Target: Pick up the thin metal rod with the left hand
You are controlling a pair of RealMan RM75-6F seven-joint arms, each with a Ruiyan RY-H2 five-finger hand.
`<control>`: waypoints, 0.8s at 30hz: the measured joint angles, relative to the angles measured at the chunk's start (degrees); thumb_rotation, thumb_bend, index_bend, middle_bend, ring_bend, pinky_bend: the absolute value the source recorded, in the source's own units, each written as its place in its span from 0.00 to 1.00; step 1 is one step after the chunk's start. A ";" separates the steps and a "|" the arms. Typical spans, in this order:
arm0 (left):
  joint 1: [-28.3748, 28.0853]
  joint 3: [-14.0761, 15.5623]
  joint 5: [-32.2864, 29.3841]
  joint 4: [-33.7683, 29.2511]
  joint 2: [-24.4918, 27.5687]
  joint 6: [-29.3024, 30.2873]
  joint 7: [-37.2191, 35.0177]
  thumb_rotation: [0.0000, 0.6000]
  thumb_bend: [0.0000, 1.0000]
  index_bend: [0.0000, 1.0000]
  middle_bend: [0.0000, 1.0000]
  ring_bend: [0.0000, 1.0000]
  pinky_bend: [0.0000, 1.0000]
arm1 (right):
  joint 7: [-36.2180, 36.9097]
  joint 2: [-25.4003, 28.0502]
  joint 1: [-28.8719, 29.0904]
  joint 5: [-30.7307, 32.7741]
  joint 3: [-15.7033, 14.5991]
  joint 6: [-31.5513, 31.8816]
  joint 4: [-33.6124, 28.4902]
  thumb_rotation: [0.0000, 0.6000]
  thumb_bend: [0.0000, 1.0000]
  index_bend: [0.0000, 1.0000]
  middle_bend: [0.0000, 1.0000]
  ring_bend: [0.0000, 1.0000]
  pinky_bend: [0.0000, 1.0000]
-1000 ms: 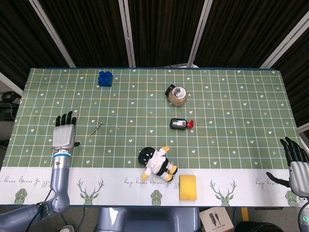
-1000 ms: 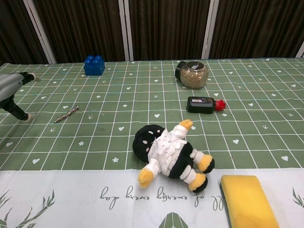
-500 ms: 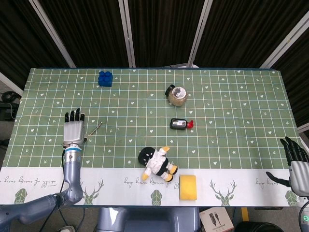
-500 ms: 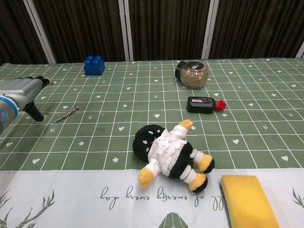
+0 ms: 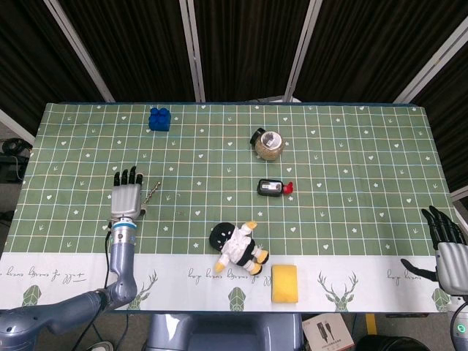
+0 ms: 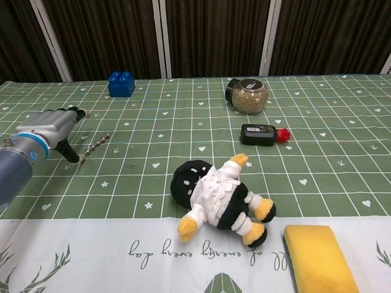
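The thin metal rod (image 5: 151, 192) (image 6: 96, 144) lies slantwise on the green checked tablecloth at the left. My left hand (image 5: 126, 196) (image 6: 52, 127) hovers low just left of it, fingers stretched forward and apart, holding nothing. In the chest view its thumb hangs down close to the rod's near end; I cannot tell whether they touch. My right hand (image 5: 447, 246) stays at the table's right front corner, fingers spread and empty, and shows only in the head view.
A blue brick (image 5: 159, 118) (image 6: 121, 83) sits at the back left. A grain jar (image 5: 268, 144) (image 6: 248, 95) and a black bottle with a red cap (image 5: 273, 188) (image 6: 263, 134) occupy the middle. A penguin plush (image 5: 238, 246) (image 6: 217, 198) and a yellow sponge (image 5: 285, 283) (image 6: 317, 259) lie near the front.
My left hand has travelled to the right across the cloth until it is beside the rod. The rod now lies slightly further right. The right hand has stayed put.
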 measured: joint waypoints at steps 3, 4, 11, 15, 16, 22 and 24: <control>-0.14 0.10 0.77 -0.35 -0.01 0.06 -0.89 1.00 0.25 0.09 0.00 0.00 0.00 | 0.03 -0.02 -0.03 0.02 -0.01 0.02 -0.02 1.00 0.04 0.06 0.00 0.00 0.12; -0.19 0.12 1.09 -0.50 0.02 0.11 -1.23 1.00 0.25 0.09 0.00 0.00 0.00 | 0.02 -0.02 -0.04 0.02 -0.02 0.03 -0.04 1.00 0.04 0.06 0.00 0.00 0.12; -0.93 0.05 1.45 0.56 -0.40 -0.42 -1.61 1.00 0.25 0.09 0.00 0.00 0.00 | -0.29 -0.01 -0.16 -0.10 -0.14 0.25 -0.35 1.00 0.04 0.06 0.00 0.00 0.12; -1.78 -0.27 1.09 3.32 -1.37 -1.39 -1.53 1.00 0.25 0.09 0.00 0.00 0.00 | -0.27 0.12 -0.30 0.01 -0.12 0.40 -0.56 1.00 0.04 0.06 0.00 0.00 0.12; -2.04 -0.41 0.98 4.22 -1.71 -1.73 -1.61 1.00 0.26 0.09 0.00 0.00 0.00 | -0.25 0.14 -0.31 0.01 -0.12 0.42 -0.58 1.00 0.04 0.06 0.00 0.00 0.12; -2.75 -0.72 0.75 7.21 -2.55 -2.78 -1.90 1.00 0.26 0.09 0.00 0.00 0.00 | -0.39 0.20 -0.46 -0.05 -0.16 0.66 -0.50 1.00 0.04 0.06 0.00 0.00 0.12; -2.81 -0.76 0.86 7.78 -2.52 -2.93 -2.10 1.00 0.26 0.09 0.00 0.00 0.00 | -0.38 0.22 -0.51 0.00 -0.16 0.68 -0.49 1.00 0.04 0.06 0.00 0.00 0.12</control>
